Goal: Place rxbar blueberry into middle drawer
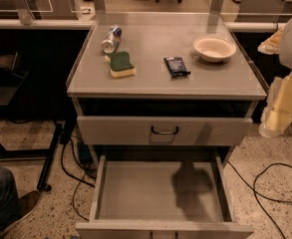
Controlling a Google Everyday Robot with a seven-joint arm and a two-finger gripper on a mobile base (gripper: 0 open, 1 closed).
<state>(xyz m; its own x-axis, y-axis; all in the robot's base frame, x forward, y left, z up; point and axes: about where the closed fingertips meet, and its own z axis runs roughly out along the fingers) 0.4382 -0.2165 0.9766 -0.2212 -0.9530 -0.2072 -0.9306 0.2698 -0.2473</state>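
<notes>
The rxbar blueberry (177, 66), a small dark packet with pale print, lies flat on the grey cabinet top, right of centre. The middle drawer (135, 193) is pulled out wide open at the bottom of the view, and its flat grey floor holds nothing. My gripper (271, 127) hangs at the right edge of the view, beside the cabinet's right side. It is above the level of the top and well to the right of the packet. It holds nothing that I can see.
A green-and-yellow sponge (121, 64) and a silver-and-blue can (111, 39) on its side lie at the left of the top. A white bowl (214, 48) stands at the right. The higher drawer (164, 130) with the dark handle is slightly open. Cables run over the floor, and a person's foot (16, 208) is at the lower left.
</notes>
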